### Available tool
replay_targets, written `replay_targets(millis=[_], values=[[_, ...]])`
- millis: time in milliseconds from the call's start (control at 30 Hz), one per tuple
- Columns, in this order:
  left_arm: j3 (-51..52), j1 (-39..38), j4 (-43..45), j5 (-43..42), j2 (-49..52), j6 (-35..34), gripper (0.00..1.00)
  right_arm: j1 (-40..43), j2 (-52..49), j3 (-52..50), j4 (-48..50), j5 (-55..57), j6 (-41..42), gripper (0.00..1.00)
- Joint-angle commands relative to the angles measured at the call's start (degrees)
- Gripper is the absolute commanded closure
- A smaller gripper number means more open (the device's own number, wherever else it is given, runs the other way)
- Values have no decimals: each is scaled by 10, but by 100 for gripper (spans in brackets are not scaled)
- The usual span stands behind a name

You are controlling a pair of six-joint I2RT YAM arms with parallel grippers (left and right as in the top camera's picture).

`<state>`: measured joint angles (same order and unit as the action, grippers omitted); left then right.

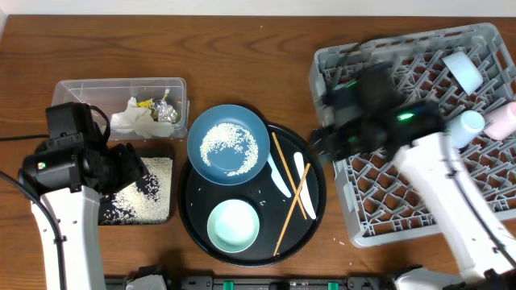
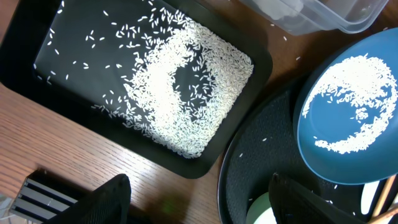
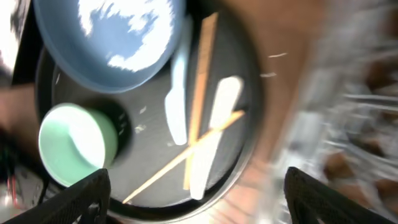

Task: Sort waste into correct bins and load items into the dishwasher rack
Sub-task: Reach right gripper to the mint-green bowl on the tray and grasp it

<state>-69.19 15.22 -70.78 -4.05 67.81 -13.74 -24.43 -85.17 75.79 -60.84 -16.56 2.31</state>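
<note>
My left gripper [image 1: 129, 165] [image 2: 205, 205] hangs open and empty by the near corner of the shallow black bin [image 1: 153, 216] [image 2: 68, 50], which holds rice [image 2: 180, 93]. The clear bin [image 1: 121, 89] holds tissue and wrappers. A blue plate [image 1: 228, 143] [image 3: 118, 37] with rice, a teal bowl [image 1: 234, 224] [image 3: 78, 143], crossed chopsticks [image 1: 290, 193] [image 3: 199, 93] and white utensils [image 1: 278, 173] [image 3: 214, 137] lie on the round tray. My right gripper [image 1: 326, 145] [image 3: 199, 199], blurred, is open and empty between that tray and the grey rack [image 1: 419, 185].
The round black tray [image 1: 193, 234] [image 2: 261, 162] sits between the bins and the rack. White and pink cups [image 1: 463, 71] [image 1: 501, 121] lie in the rack's far right part. The rack's left wall stands close to the tray's right rim.
</note>
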Motion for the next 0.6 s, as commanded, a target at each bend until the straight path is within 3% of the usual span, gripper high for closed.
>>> replay_targets(millis=[0, 300, 567], values=[[5, 2, -3, 6, 3, -5, 27, -66, -19, -39, 22, -4, 37, 15], [5, 2, -3, 6, 3, -5, 28, -208, -107, -71, 95, -2, 79, 18], [5, 2, -3, 6, 3, -5, 27, -270, -196, -71, 144, 7, 134, 31]])
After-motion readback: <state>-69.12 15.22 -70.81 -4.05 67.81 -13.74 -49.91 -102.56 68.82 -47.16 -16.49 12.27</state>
